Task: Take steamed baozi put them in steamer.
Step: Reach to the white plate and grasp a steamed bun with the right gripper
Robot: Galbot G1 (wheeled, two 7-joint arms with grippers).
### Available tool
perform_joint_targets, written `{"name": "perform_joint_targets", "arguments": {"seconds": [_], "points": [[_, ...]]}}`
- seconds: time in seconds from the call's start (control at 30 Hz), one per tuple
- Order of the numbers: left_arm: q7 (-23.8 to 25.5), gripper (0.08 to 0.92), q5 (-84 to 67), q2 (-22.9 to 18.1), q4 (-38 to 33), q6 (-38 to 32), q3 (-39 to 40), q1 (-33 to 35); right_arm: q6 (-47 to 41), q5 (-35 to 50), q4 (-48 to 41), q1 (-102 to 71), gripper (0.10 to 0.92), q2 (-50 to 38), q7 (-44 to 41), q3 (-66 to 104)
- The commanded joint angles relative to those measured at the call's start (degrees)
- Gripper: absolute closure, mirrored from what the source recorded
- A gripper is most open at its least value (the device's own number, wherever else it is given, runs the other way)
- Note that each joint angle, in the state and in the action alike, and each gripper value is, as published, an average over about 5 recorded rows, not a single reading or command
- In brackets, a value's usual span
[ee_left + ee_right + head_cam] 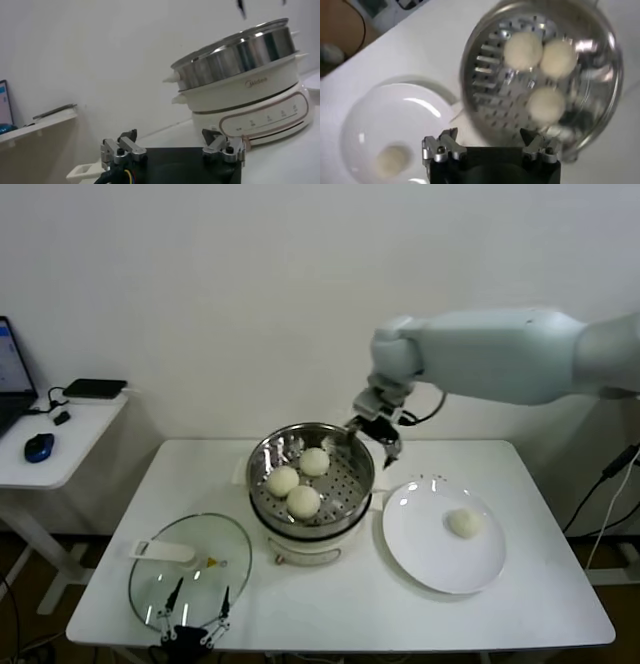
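The steamer (345, 446) stands mid-table with three steamed baozi (303, 501) resting on its perforated floor. Another baozi (463, 523) lies on the white plate (420, 549) to its right. My right gripper (375, 438) hangs open and empty just above the steamer's right rim. In the right wrist view, the right gripper (490, 136) looks down at the three baozi (546, 104) in the steamer (485, 65) and the lone baozi (392, 160) on the plate (395, 110). My left gripper (190, 612) is parked open low at the table's front left; the left gripper (172, 137) faces the steamer (240, 55) from the side.
A flat glass lid (190, 569) lies at the front left, under the left gripper. The steamer sits on a white electric pot base (255, 107). A side table at far left carries a mouse (38, 446) and a laptop. A wall stands close behind.
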Motion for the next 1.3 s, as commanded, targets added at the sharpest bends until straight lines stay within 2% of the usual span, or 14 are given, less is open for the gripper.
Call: {"name": "perform_joint_targets", "arguments": {"seconds": [0.03, 0.4, 0.8, 1.3], "points": [[-0.02, 0.177, 0.34, -2.45, 0.07, -0.08, 0.31, 0.03, -14.08, 6.55, -0.42, 1.42, 0.203, -18.24, -1.31, -8.17], [0.03, 0.177, 0.47, -2.49, 0.8, 0.48, -0.2, -0.41, -15.41, -4.98, -7.17, -16.98, 0.203, -25.78, 1.66, 1.65], [0.09, 0.177, 0.38, -2.48, 1.82, 0.92, -0.62, -0.8, -15.53, -9.19, -14.24, -31.23, 0.203, -23.42, 2.64, 12.32], [0.07, 0.177, 0.54, -2.61, 2.07, 0.94, -0.78, -0.77, -15.07, -10.96, -19.32, -36.2, 0.203, -20.22, 4.24, 16.79]]}}
